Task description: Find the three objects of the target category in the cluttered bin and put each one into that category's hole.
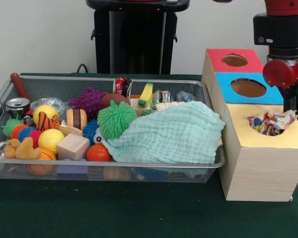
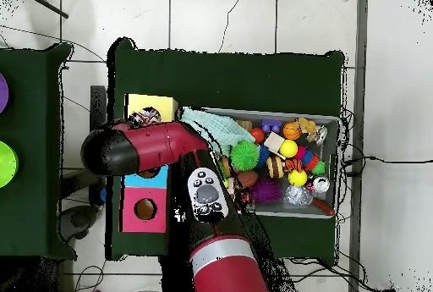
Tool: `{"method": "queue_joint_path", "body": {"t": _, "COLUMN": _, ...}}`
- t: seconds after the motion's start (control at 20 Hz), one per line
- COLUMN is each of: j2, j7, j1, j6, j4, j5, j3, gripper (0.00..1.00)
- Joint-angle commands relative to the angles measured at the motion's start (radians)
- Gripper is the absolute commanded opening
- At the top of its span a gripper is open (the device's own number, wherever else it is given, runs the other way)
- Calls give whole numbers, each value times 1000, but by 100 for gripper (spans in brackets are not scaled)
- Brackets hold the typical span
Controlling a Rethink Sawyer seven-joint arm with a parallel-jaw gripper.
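A crumpled, multicoloured wrapper (image 1: 271,122) sits in the hole of the yellow section (image 1: 248,136) of the wooden sorting box. My gripper (image 1: 289,101) hangs just behind the wrapper's right edge, and its state is hidden. In the overhead view the wrapper (image 2: 145,118) shows at the edge of the yellow section (image 2: 161,104), with the red arm (image 2: 144,147) lying across the box. The blue hole (image 1: 248,88) and the red hole (image 1: 235,60) further back hold nothing visible.
The wire-mesh bin (image 1: 139,164) left of the box is full: a pale green cloth (image 1: 174,131), a green spiky ball (image 1: 116,119), a wooden cube (image 1: 73,146), a can (image 1: 17,105), and several balls and toys. The cloth covers the bin's right half.
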Motion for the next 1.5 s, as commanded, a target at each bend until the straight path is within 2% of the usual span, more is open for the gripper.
{"method": "queue_joint_path", "body": {"t": 0.05, "j2": 58, "j7": 111, "j1": -4, "j6": 120, "j4": -27, "j5": -45, "j3": -71, "gripper": 0}}
{"method": "queue_joint_path", "body": {"t": 0.6, "j2": 21, "j7": 103, "j1": -5, "j6": 130, "j4": -15, "j5": -32, "j3": -79, "gripper": 0}}
{"method": "queue_joint_path", "body": {"t": 0.85, "j2": -16, "j7": 97, "j1": -11, "j6": 167, "j4": 8, "j5": -12, "j3": -67, "gripper": 0}}
{"method": "queue_joint_path", "body": {"t": 1.5, "j2": -5, "j7": 107, "j1": -14, "j6": 218, "j4": -4, "j5": -5, "j3": -64, "gripper": 0}}
